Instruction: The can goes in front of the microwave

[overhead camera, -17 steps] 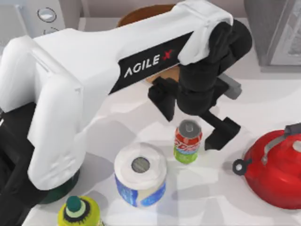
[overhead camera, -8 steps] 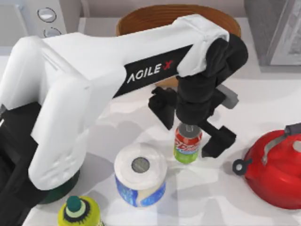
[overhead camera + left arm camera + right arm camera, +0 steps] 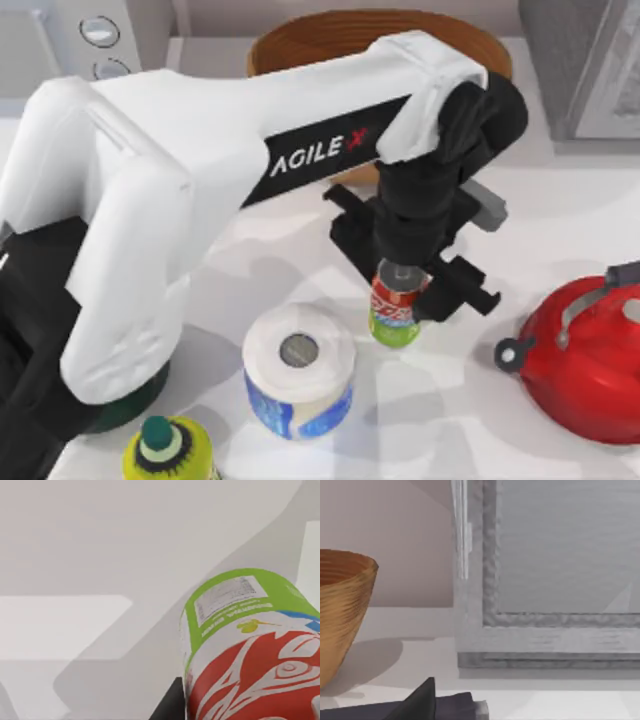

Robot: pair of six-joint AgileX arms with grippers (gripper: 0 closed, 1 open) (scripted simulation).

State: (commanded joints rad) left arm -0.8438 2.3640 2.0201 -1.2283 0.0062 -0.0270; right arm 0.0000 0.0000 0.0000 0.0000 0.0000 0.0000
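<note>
The can [image 3: 397, 305], red above and green below with a silver lid, stands upright near the middle of the table. My left gripper [image 3: 408, 278] comes down over it from above, one black finger on each side, shut on the can. Close up in the left wrist view, the can [image 3: 250, 645] shows its green and red label beside a dark finger [image 3: 167, 702]. The microwave [image 3: 95, 35], white with round knobs, is at the far left corner. A dark part of my right gripper [image 3: 427, 705] lies low in the right wrist view, at the left.
A white-and-blue paper roll [image 3: 298, 370] stands just left of the can. A yellow-green bottle with a teal cap [image 3: 165, 450] is at the front left. A red kettle [image 3: 585, 360] sits right. A wooden bowl [image 3: 290, 40] and a grey framed box [image 3: 590, 70] stand behind.
The left gripper came down over the can and its fingers drew in from wide apart until they met the can's sides. The can has not moved.
</note>
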